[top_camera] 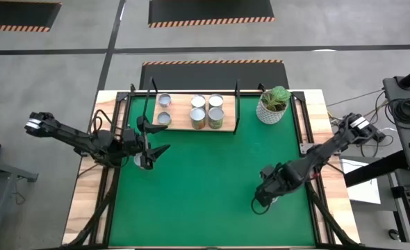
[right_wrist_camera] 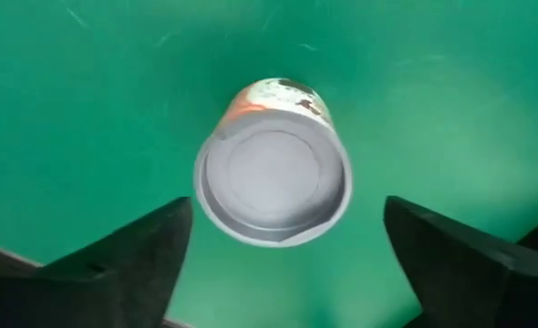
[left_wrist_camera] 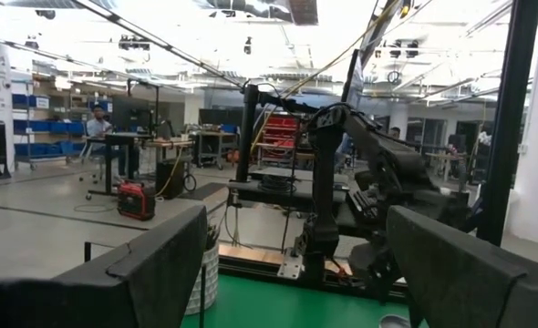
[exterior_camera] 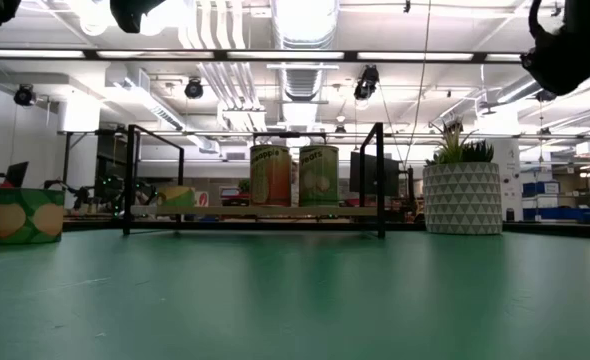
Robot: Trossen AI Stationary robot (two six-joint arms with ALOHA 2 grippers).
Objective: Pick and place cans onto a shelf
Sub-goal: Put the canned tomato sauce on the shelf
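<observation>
A small metal can with a dull silver recessed lid (right_wrist_camera: 274, 176) and an orange, green and white printed side is seen from directly above in the right wrist view, standing upright on the smooth green mat (top_camera: 212, 180). The right gripper (right_wrist_camera: 278, 251) is held above it with its two dark, wedge-shaped fingers spread wide to either side, well clear of the rim; nothing is pinched. In the high view this gripper (top_camera: 264, 196) is found toward four o'clock on the mat, and the can itself is hidden beneath it.

At twelve o'clock, the flat light-wood shelf with thin black metal end frames (top_camera: 181, 122) is seen carrying several cans. Four cylindrical cans with shiny round tops (top_camera: 206, 111) are grouped at its middle, and two lower ones (top_camera: 164, 101) are set toward its left end. In the low view the tall cans show orange and pale green labels.

The left gripper (top_camera: 153, 149) is held at nine o'clock, fingers spread, empty. Another can with a green and yellow label (exterior_camera: 25, 215) is seen just beside it. A white patterned pot with a green plant (top_camera: 273, 105) is placed right of the shelf.
</observation>
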